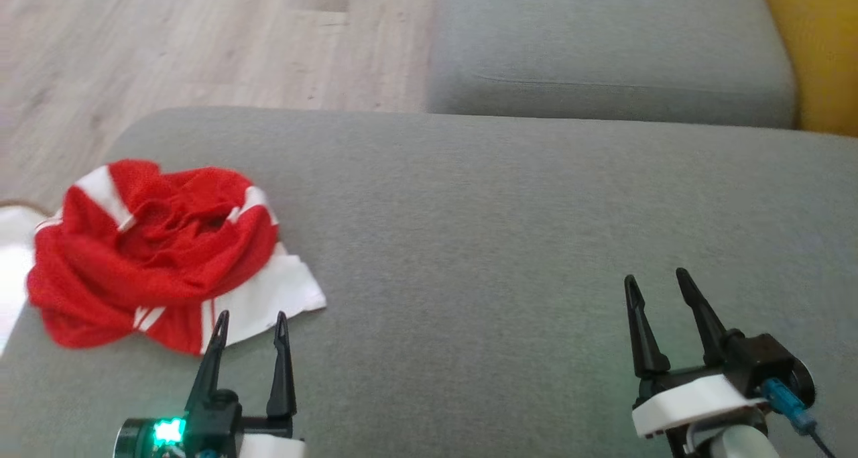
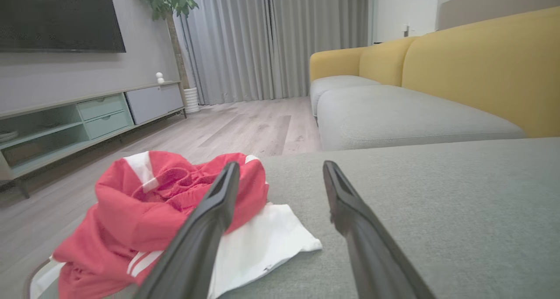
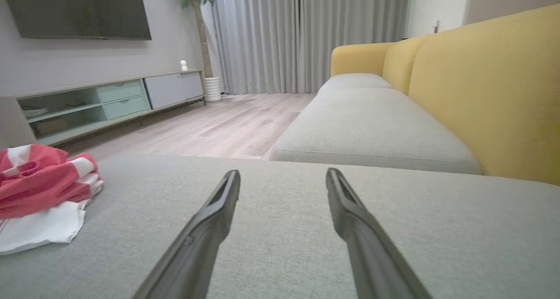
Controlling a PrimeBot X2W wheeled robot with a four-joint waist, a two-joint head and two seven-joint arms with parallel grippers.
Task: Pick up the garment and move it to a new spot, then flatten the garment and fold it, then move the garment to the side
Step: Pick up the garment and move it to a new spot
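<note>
Shirt: the red and white shirt [image 1: 157, 253] lies in a bunched heap on the gray sofa [image 1: 509, 243], not yet picked up.
Where: it sits just past the tips of the left fingers [image 1: 249, 324] and a bit to their left, well away from the right fingers [image 1: 660, 283].
Left fingers: spread wide, holding nothing, likely lined up to grab the shirt.
Right fingers: spread wide over bare sofa, holding nothing, likely waiting to help flatten.
</note>
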